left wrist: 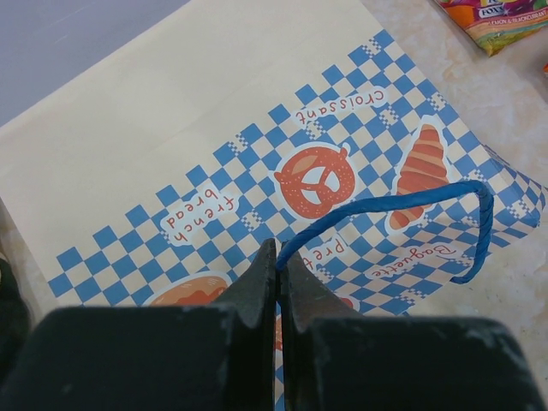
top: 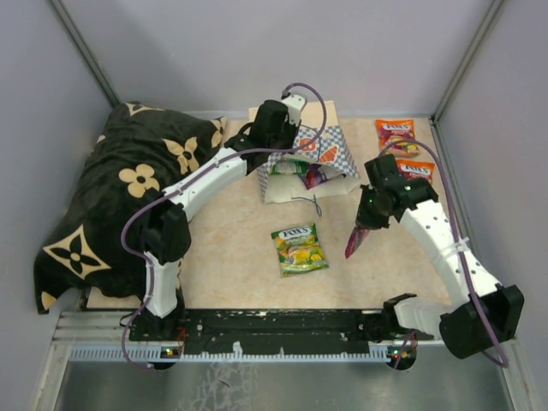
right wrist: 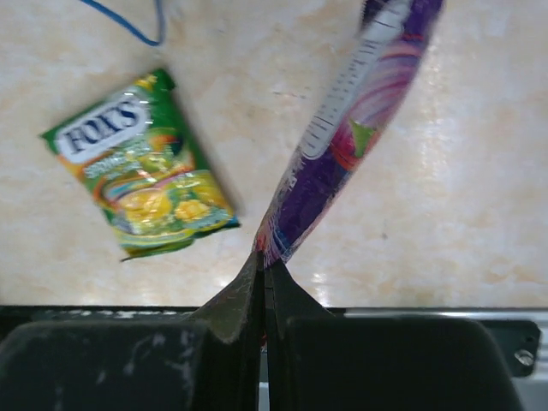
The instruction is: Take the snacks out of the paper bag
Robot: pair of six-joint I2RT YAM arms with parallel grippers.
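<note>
Black flower-patterned cushion [top: 128,205] lies on beige table [top: 231,257].

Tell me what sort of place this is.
Probably a robot test booth, not a home: plain grey walls box in a small table, two arms are bolted to a rail at its edge, and the cushion, bag and snacks look staged.

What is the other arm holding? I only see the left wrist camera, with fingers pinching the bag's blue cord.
Observer: The right gripper is shut on a purple packet.
Operator: Are any snacks out on the table?
Observer: Yes, a green packet lies on the table in front of the paper bag.
Operator: Is the bag empty?
Observer: No, packets show in its open mouth.
</note>
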